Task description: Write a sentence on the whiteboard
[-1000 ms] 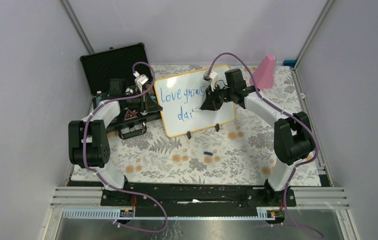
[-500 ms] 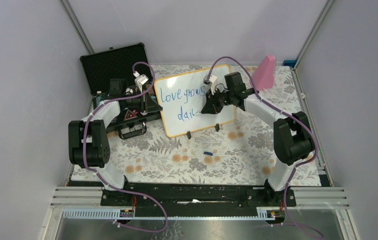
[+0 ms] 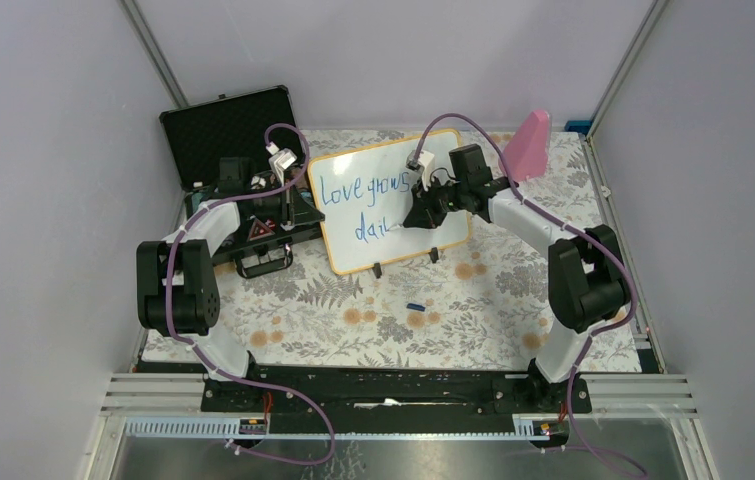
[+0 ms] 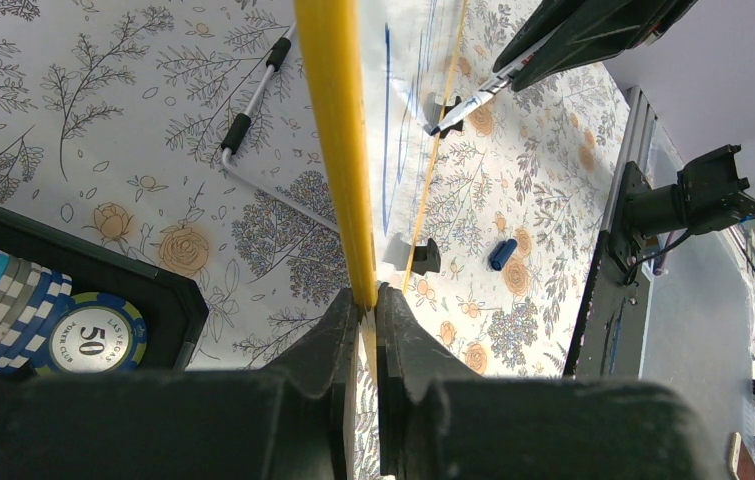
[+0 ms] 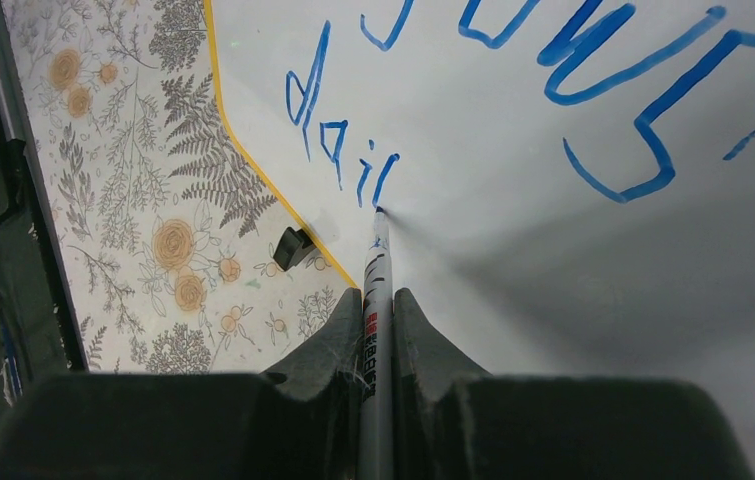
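Observation:
The whiteboard (image 3: 373, 245) with its orange-yellow rim stands tilted at the table's back middle. The sentence (image 3: 353, 190) in blue reads "Love grows" above "dail" (image 5: 338, 150). My left gripper (image 4: 367, 298) is shut on the whiteboard's yellow rim (image 4: 336, 140), pinching its left edge. My right gripper (image 5: 377, 300) is shut on a grey marker (image 5: 376, 300). The marker tip touches the board just below the "l". In the top view my right gripper (image 3: 419, 213) hovers over the board's right half and my left gripper (image 3: 298, 205) sits at its left edge.
An open black poker chip case (image 3: 228, 125) lies back left, with chips (image 4: 88, 340) showing beside my left gripper. A blue marker cap (image 3: 414, 306) lies on the floral cloth in front of the board. A pink object (image 3: 528, 143) stands back right.
My right gripper has shifted slightly down the board, and the letter "l" has been added after "dai". The left arm has not moved.

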You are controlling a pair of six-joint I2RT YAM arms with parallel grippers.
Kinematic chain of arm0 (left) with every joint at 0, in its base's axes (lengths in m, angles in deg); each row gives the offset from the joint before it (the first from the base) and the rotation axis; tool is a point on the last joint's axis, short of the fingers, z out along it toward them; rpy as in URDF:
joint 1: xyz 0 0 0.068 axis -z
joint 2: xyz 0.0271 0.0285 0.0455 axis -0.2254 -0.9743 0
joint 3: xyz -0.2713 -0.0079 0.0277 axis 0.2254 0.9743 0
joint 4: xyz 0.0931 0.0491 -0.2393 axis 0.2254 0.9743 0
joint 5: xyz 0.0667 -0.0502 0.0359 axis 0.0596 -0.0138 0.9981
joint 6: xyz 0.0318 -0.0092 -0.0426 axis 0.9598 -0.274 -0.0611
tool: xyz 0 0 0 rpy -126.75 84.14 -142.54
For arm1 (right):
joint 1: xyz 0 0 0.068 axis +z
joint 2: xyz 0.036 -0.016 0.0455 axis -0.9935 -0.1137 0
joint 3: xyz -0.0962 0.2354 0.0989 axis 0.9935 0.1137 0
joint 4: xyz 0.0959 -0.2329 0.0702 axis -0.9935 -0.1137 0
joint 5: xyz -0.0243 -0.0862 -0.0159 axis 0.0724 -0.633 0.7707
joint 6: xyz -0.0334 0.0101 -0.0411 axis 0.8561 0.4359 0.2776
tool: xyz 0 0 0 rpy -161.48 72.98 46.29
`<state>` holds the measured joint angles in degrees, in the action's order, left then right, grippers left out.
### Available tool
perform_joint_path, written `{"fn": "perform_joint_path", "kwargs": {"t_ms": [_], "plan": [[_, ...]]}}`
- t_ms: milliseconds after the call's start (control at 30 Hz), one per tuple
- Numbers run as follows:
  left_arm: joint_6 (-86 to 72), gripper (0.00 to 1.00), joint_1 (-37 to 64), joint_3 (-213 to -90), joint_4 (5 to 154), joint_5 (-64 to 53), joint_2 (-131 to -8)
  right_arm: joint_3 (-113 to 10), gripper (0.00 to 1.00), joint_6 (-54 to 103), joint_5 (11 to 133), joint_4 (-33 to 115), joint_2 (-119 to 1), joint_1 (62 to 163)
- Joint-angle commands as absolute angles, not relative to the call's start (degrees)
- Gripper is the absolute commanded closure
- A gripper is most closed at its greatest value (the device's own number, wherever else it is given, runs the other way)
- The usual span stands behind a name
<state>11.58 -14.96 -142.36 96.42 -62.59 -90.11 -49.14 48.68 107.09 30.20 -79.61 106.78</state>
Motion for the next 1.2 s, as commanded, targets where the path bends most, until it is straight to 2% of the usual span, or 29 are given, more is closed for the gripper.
{"fn": "perform_joint_path", "kwargs": {"t_ms": [0, 267, 1167], "plan": [[13.89, 1.00, -14.85, -145.15, 94.65, -61.94, -90.30, -50.21, 1.00, 50.44, 105.60, 29.54, -76.73, 106.96], [13.89, 1.00, -14.84, -144.99, 94.63, -61.95, -90.26, -50.78, 1.00, 49.71, 109.05, 28.70, -74.57, 106.85], [13.76, 1.00, -14.85, -144.78, 94.67, -62.27, -89.78, -52.94, 1.00, 49.25, 105.03, 30.02, -77.56, 105.97]]}}
